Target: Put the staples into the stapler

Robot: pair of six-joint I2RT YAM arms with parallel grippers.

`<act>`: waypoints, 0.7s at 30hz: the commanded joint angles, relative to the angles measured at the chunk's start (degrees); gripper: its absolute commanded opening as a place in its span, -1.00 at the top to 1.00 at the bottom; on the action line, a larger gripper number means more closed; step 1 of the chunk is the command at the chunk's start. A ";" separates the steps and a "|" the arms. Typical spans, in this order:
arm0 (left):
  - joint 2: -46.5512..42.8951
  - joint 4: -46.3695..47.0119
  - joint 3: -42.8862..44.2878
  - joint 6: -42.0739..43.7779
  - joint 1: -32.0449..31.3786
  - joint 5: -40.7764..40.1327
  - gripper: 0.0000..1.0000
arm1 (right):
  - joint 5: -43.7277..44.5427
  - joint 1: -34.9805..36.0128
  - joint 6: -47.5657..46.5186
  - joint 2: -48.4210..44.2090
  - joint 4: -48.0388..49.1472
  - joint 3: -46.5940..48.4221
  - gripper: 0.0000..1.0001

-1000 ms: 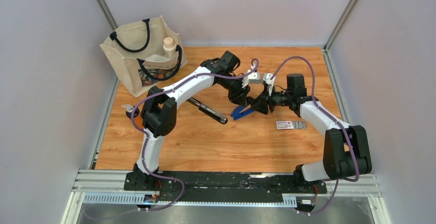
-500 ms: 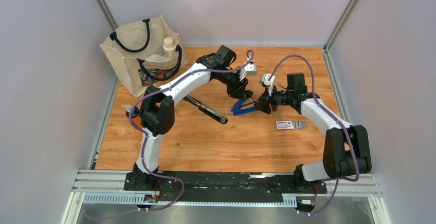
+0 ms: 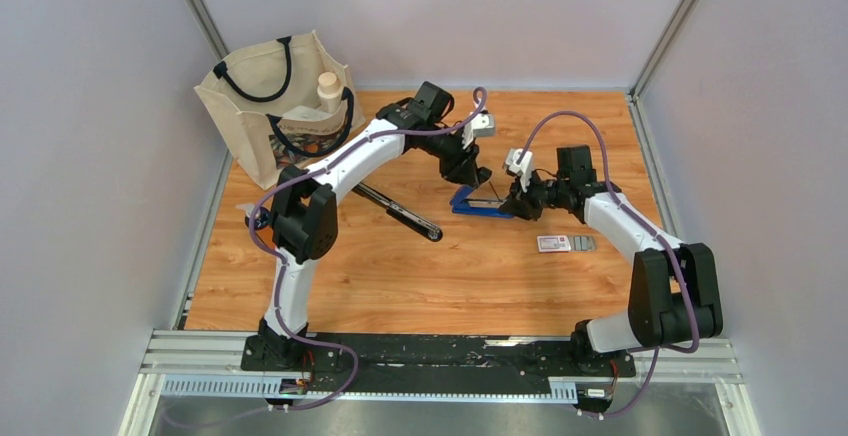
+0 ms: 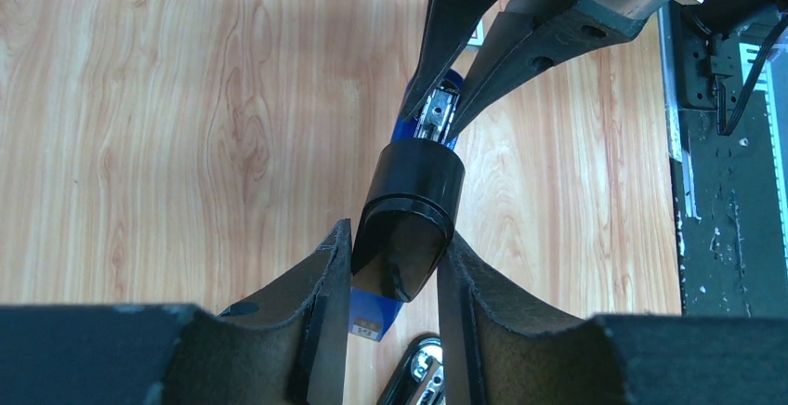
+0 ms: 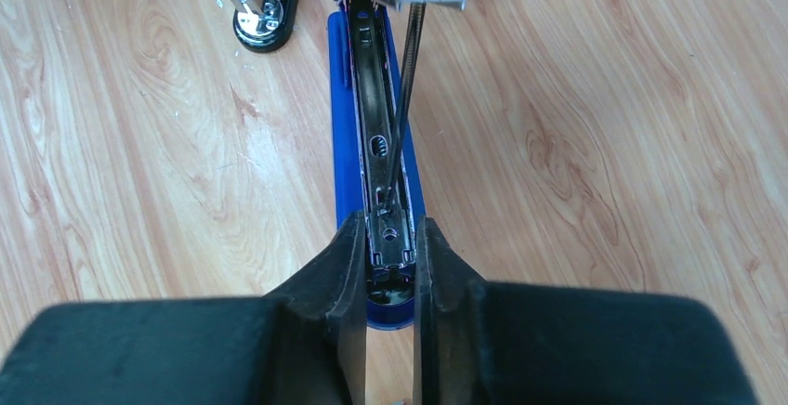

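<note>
Staples (image 3: 585, 243) and their white box (image 3: 553, 244) lie side by side near the worktop's right edge, apart from both arms. Near the middle of the worktop, the left gripper (image 4: 395, 270) is clenched on the raised black lid (image 4: 409, 210) of the blue stapler (image 5: 346, 145), while the right gripper (image 5: 388, 242) pinches one end of its open magazine rail (image 5: 376, 136).

The left end effector (image 4: 395, 261) hides one end of the stapler (image 5: 374, 145); the staples box (image 3: 553, 244) print is illegible.
</note>
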 commanded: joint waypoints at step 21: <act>5.42 10.53 8.24 -8.56 7.71 -9.46 1.00 | 26.74 9.48 -5.38 10.55 -10.66 2.36 1.00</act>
